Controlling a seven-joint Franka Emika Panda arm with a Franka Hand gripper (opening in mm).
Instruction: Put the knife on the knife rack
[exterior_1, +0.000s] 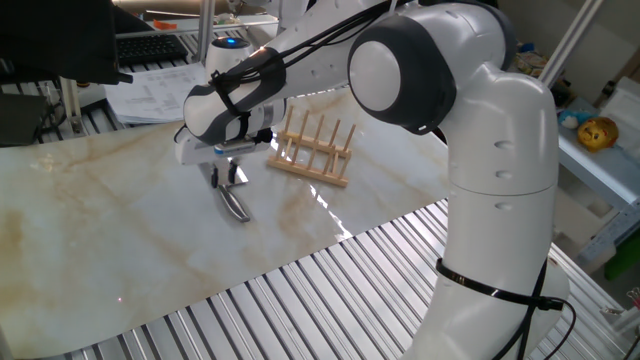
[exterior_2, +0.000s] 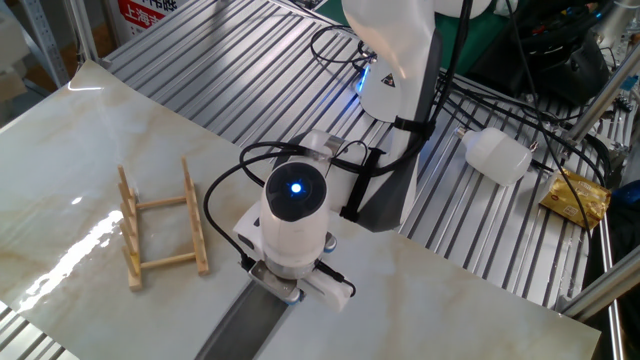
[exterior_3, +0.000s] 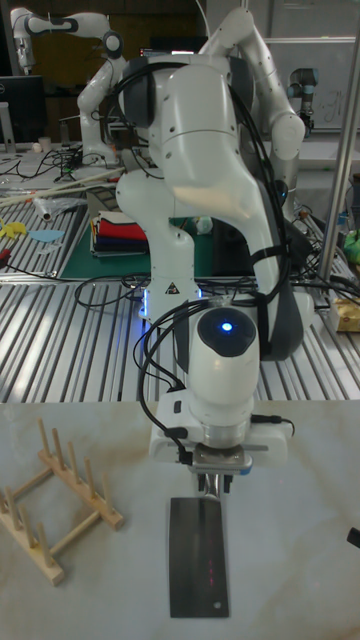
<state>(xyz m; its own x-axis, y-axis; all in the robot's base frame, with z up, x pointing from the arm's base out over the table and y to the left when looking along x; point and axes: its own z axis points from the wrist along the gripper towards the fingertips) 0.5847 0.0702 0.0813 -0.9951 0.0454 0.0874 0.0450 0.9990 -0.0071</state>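
Note:
The knife (exterior_3: 198, 555) lies flat on the marbled table, its broad grey blade pointing away from the arm's base. The blade also shows in the other fixed view as the knife (exterior_2: 235, 325). In one fixed view the knife's shiny handle (exterior_1: 236, 207) and part of its blade stick out. My gripper (exterior_1: 226, 180) points straight down at the joint of handle and blade, open, one finger on each side. From the tall fixed view the gripper's fingers show below the hand. The light-wood knife rack (exterior_1: 312, 150) stands apart beside it, seen also as the knife rack (exterior_2: 160, 235) and the knife rack (exterior_3: 55, 495).
The marbled sheet ends at a slatted metal bench (exterior_1: 300, 300). A keyboard and papers (exterior_1: 150, 50) lie at the back. A white bottle (exterior_2: 497, 155) and a yellow packet (exterior_2: 575, 195) rest among cables near the robot base (exterior_2: 395, 100).

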